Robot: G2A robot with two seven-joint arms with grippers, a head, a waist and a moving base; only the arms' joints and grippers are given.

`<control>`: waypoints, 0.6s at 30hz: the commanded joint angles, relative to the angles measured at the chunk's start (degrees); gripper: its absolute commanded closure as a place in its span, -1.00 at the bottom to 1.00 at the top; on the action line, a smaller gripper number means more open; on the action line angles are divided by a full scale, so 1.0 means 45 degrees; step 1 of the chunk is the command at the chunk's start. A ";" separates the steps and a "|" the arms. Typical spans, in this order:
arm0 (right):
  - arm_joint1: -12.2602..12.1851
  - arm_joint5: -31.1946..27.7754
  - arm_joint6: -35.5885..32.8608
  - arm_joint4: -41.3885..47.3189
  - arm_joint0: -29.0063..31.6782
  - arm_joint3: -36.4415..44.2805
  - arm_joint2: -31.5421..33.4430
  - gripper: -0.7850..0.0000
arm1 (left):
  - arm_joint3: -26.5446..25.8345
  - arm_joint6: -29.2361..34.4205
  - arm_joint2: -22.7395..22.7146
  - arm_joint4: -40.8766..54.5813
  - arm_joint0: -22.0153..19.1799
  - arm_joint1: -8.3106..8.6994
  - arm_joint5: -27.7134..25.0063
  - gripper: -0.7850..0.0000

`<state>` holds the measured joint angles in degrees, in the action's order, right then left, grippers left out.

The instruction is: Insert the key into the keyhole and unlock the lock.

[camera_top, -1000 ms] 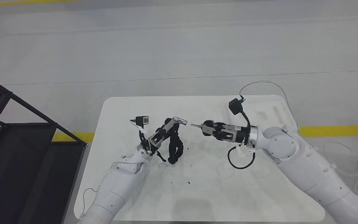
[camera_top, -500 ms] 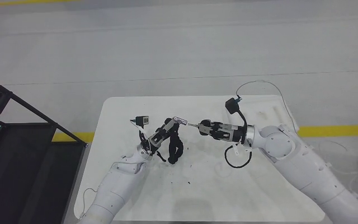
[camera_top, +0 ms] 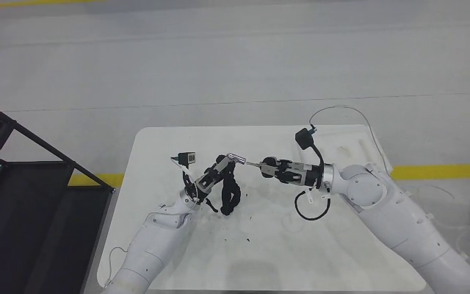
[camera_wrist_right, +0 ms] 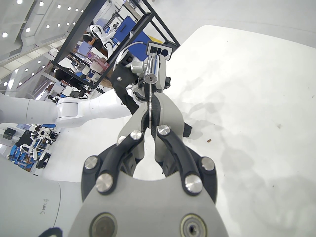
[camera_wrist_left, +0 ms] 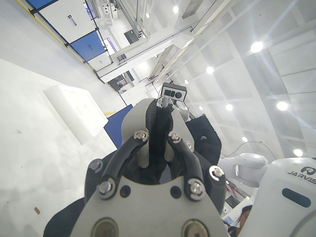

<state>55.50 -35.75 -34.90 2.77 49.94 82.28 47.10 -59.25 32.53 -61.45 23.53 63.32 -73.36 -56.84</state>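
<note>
The right claw point(camera_wrist_right: 151, 101) is clamped tight on the flat key point(camera_wrist_right: 149, 92), whose tip meets the keyhole face of the silver lock point(camera_wrist_right: 151, 69) straight ahead of it. The left claw point(camera_wrist_left: 161, 106), opposite, is closed on that lock, over the table point(camera_top: 279, 257)

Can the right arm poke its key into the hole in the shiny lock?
Probably yes. The right gripper holds the key with its tip right at the keyhole of the lock, which the left gripper holds up facing it. Nothing stands between them.
</note>
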 commanded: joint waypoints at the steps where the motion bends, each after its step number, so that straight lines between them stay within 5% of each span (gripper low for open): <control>1: 0.0023 -0.0009 -0.0023 -0.0019 0.0024 -0.0013 0.0046 1.00 | 0.0000 0.0000 0.0000 0.0000 0.0000 0.0000 0.0000 1.00; 18: 0.0273 -0.0055 -0.0270 -0.0031 0.0110 -0.0190 0.0298 1.00 | 0.0000 0.0000 0.0000 0.0000 0.0000 0.0000 0.0000 1.00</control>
<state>56.66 -36.01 -36.01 2.56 50.44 81.47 48.42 -59.25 32.53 -61.45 23.53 63.32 -73.36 -56.84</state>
